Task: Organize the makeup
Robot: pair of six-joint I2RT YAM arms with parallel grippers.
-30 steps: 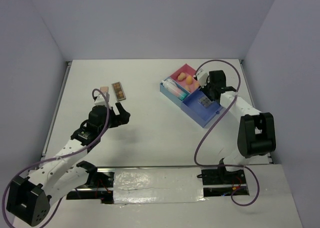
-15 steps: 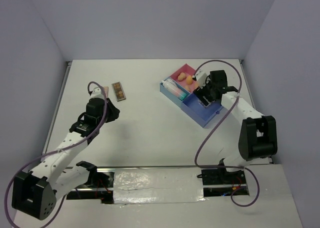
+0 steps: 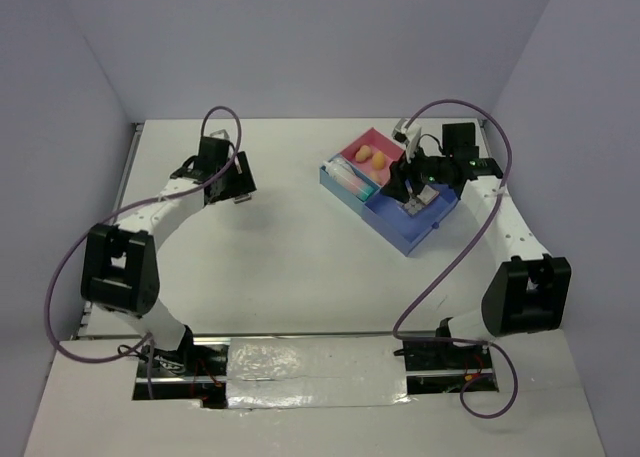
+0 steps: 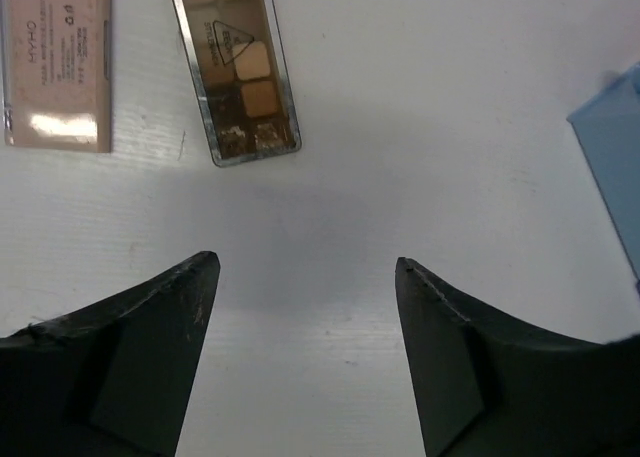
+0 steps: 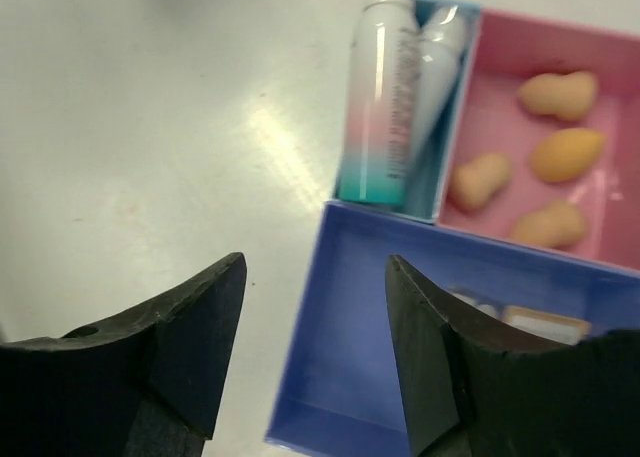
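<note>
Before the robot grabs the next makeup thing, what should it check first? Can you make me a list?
1. Left jaws open and empty: ok.
2. Brown palette lies flat on the table, ahead of the left jaws: ok.
3. Peach palette apart from it, not touching: ok.
4. Room in the big blue compartment of the tray: ok, bare floor shows.
5. Right jaws open and empty: ok.
6. Right jaws out of the way of that compartment: not ok, they hang above the tray.
</note>
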